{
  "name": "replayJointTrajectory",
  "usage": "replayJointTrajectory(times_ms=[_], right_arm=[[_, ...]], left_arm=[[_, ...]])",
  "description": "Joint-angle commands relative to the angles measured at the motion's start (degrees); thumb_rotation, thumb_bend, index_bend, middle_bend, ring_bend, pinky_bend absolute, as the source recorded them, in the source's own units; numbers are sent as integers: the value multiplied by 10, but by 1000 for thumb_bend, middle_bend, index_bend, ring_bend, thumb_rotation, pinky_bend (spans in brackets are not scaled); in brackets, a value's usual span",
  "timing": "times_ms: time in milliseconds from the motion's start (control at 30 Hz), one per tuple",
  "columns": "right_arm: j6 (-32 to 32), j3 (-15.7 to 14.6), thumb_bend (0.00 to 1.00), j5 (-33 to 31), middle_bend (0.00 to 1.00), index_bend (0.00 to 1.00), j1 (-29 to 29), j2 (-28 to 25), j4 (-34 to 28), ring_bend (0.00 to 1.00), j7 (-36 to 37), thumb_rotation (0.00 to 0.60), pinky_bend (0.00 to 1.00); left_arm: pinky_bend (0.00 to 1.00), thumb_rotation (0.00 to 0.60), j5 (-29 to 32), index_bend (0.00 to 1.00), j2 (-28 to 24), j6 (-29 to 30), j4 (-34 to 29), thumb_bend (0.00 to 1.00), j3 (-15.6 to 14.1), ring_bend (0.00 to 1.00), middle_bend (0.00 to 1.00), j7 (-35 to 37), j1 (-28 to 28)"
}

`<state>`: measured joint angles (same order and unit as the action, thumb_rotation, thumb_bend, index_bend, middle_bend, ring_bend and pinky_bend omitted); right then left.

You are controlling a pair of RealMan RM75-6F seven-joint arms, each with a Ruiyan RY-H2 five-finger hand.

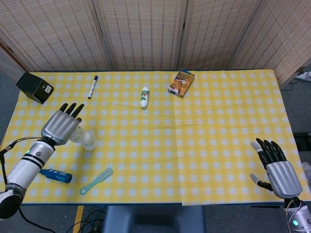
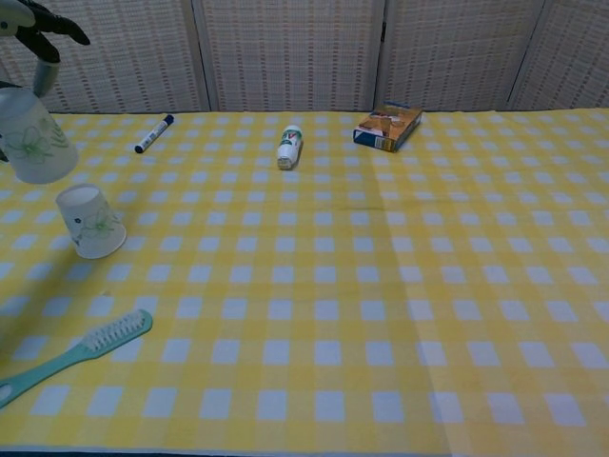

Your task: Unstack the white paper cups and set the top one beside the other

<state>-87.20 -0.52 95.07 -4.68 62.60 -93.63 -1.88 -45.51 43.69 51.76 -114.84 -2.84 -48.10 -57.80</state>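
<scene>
Two white paper cups with a green leaf print are apart from each other. One cup (image 2: 90,222) (image 1: 89,142) stands upside down on the yellow checked cloth at the left. My left hand (image 1: 60,127) (image 2: 36,21) holds the other cup (image 2: 32,139) (image 1: 77,134) in the air, above and to the left of the standing one. My right hand (image 1: 277,167) hovers open near the table's front right corner, fingers spread, holding nothing. The chest view does not show it.
A teal brush (image 1: 96,181) and a blue tube (image 1: 56,175) lie near the front left edge. At the back are a black box (image 1: 35,87), a marker (image 1: 92,86), a small white bottle (image 1: 144,97) and an orange packet (image 1: 181,82).
</scene>
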Motion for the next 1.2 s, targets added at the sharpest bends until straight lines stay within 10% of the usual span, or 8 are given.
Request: replayJointTrajectory(times_ms=[33, 1200], right_arm=[[-4, -3, 208, 7, 0, 0, 2, 1, -1, 0, -2, 600, 0], [15, 1, 207, -7, 0, 0, 1, 25, -8, 0, -57, 600, 0]], left_arm=[[148, 600, -11, 467, -12, 10, -3, 236, -5, 0, 0, 9, 17], [148, 600, -181, 448, 163, -103, 329, 236, 3, 0, 0, 308, 135]])
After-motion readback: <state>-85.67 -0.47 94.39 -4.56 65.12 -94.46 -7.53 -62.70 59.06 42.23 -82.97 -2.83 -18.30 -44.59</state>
